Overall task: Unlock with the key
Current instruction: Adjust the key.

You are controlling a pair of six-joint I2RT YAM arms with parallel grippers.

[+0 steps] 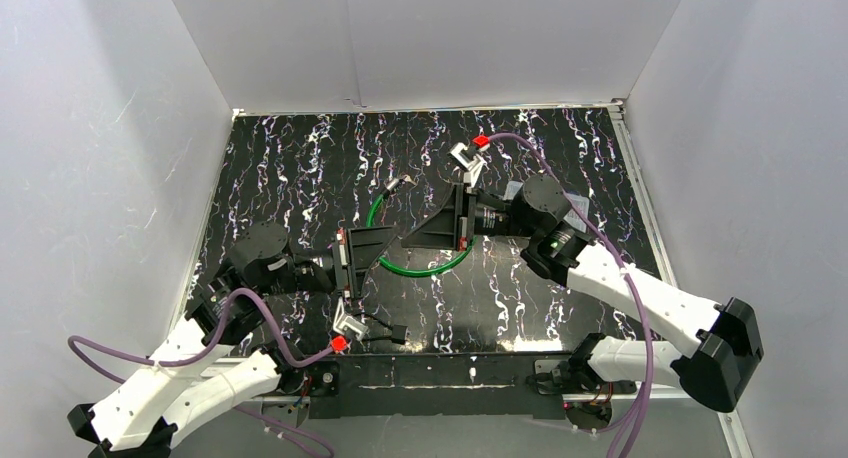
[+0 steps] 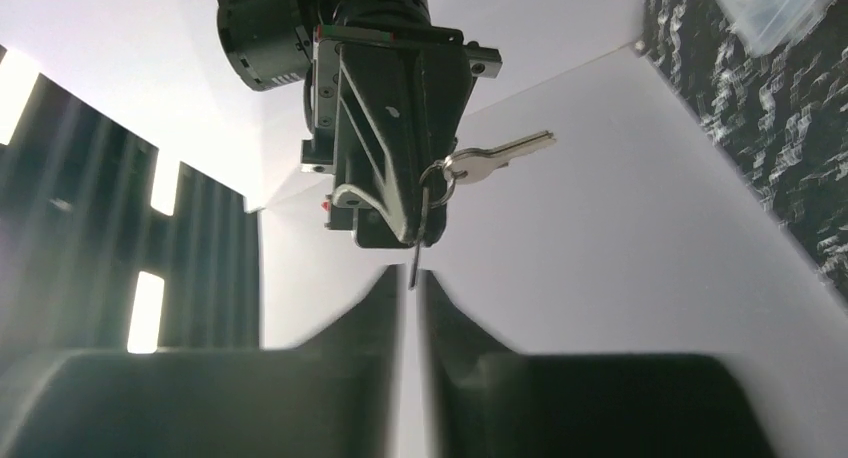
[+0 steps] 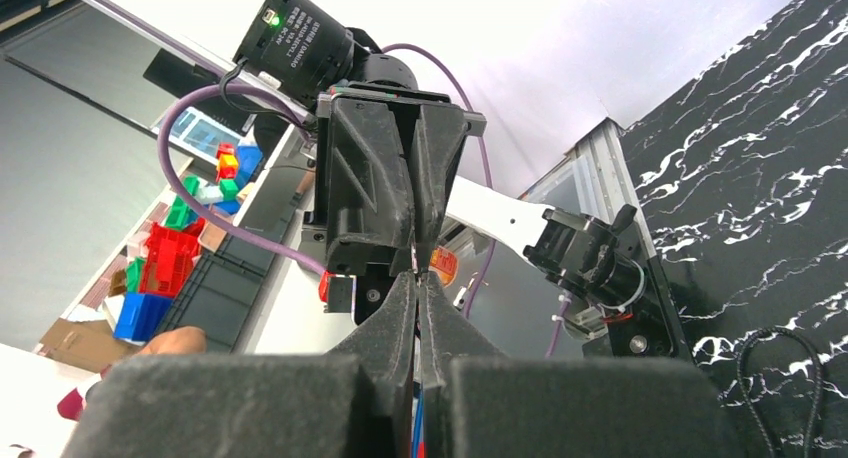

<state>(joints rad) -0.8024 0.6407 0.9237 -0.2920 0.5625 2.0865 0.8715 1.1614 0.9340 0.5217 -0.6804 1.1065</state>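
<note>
Above the middle of the tabletop point(image 1: 300, 158), the left gripper point(image 2: 412, 278) is clamped on a thin strip point(image 2: 414, 263), probably a key seen edge-on, hanging from a key ring point(image 2: 436, 183) that also carries a silver key point(image 2: 500, 156). The right gripper point(image 3: 417, 278), fingers pressed together, meets it tip to tip. A green cable loop point(image 1: 440, 270) lies below them.

Left gripper point(image 1: 392, 242), right gripper point(image 1: 415, 235) meet tip to tip above green cable loop point(image 1: 432, 272) on marbled table point(image 1: 300, 158).
</note>
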